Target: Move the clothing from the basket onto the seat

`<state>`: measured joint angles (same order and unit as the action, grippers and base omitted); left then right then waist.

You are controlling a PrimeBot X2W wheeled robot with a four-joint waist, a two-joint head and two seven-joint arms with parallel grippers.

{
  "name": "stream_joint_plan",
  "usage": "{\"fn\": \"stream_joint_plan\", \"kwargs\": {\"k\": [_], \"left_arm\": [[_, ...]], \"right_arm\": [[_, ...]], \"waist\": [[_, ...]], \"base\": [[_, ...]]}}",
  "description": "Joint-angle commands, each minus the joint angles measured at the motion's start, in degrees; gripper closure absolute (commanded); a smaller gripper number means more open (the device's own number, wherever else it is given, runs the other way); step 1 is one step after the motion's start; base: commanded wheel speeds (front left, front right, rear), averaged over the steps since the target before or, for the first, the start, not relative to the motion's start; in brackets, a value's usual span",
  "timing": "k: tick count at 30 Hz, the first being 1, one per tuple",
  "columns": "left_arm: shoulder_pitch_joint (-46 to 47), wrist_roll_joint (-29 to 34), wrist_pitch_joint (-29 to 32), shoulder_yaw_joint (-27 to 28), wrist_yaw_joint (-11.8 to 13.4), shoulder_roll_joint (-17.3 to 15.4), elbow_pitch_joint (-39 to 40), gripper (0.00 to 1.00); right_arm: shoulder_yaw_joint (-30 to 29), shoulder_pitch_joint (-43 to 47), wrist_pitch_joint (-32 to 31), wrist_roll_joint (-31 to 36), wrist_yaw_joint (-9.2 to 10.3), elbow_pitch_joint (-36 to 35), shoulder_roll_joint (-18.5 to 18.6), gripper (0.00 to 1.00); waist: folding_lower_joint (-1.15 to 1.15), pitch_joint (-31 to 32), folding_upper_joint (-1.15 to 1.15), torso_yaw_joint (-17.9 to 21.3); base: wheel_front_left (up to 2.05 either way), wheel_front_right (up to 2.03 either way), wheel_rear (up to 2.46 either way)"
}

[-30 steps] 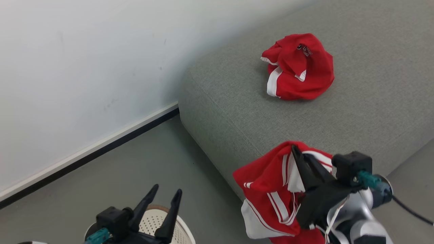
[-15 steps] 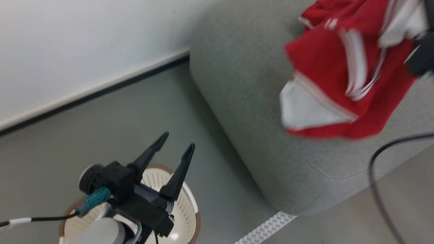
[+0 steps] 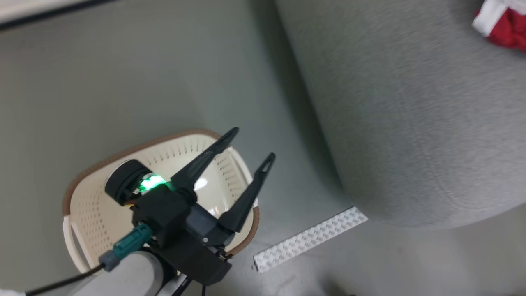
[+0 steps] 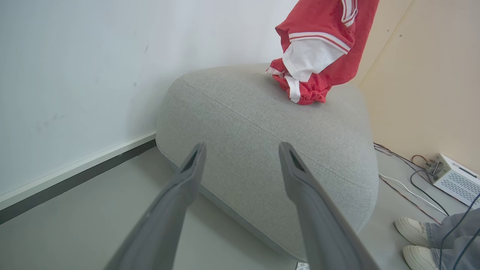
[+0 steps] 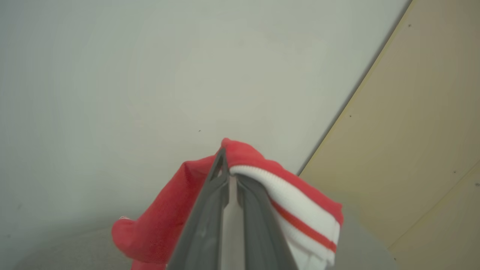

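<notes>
While the right claw (image 5: 227,157) is clenched on a red-and-white fabric garment (image 4: 322,22) hanging over the grey woven sofa seat (image 4: 262,131), the left claw (image 3: 252,144) hovers released above the cream perforated plastic basket (image 3: 94,205). Dropped near the seat's rounded edge, the cloth could slide off.

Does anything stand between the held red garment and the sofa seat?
Nothing solid. The red garment, shut in the right gripper, hangs over the grey sofa; a second red garment lies crumpled on it, seemingly beneath.
</notes>
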<state>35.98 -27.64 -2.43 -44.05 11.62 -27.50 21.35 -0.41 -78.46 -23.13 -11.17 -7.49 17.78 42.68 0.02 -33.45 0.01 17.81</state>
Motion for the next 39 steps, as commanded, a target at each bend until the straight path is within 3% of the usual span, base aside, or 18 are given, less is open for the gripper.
{"fn": "stream_joint_plan", "kwargs": {"k": [1,5,14,15,16,27,35,39], "left_arm": [[1.26,1.23,0.47,-0.31,-0.13,0.07,0.84,0.00],[2.75,2.65,1.90,-1.55,-0.11,0.38,2.65,0.00],[1.59,3.57,3.90,-1.86,1.04,-0.93,3.99,0.00],[1.34,3.44,3.97,-1.82,1.28,-1.15,4.06,0.00],[1.18,3.25,3.98,-1.83,1.37,-1.44,4.08,0.00],[-0.55,2.38,0.12,-1.37,1.90,-0.46,0.70,0.00],[-8.08,-4.31,-6.51,2.17,4.35,1.82,-8.12,0.00],[-14.26,-9.49,-9.85,4.75,4.48,2.63,-15.54,0.00]], "right_arm": [[0.53,0.83,0.65,0.36,0.00,2.31,0.75,1.00],[-2.28,4.78,4.65,2.65,0.00,9.57,0.83,1.00],[-17.83,14.37,13.05,8.42,0.00,22.37,-8.76,1.00],[-19.01,15.02,13.61,9.12,0.00,23.04,-10.05,0.41],[-19.67,15.43,14.13,10.19,0.00,23.36,-11.03,0.00],[-19.47,20.36,16.34,16.80,0.00,19.74,-15.23,0.00],[-13.02,30.43,14.58,13.24,0.01,11.22,-18.33,0.00],[-9.30,39.47,13.85,6.69,0.01,3.75,-19.42,0.00]], "waist": [[-0.02,-6.89,-0.01,-4.59],[-0.02,-9.03,-0.01,-5.02],[-0.02,-9.05,-0.01,-4.91],[-0.02,-8.81,-0.01,-4.79],[-0.02,-8.47,-0.01,-4.69],[-0.02,-0.29,-0.01,-5.97],[-0.02,12.77,-0.01,-8.73],[-0.02,21.81,-0.01,-11.71]], "base": [[0.00,0.00,0.00],[0.00,0.00,0.00],[0.00,0.00,0.00],[0.00,0.00,0.00],[0.00,0.00,0.00],[0.00,0.00,0.00],[0.00,0.00,0.00],[0.00,0.00,0.00]]}}
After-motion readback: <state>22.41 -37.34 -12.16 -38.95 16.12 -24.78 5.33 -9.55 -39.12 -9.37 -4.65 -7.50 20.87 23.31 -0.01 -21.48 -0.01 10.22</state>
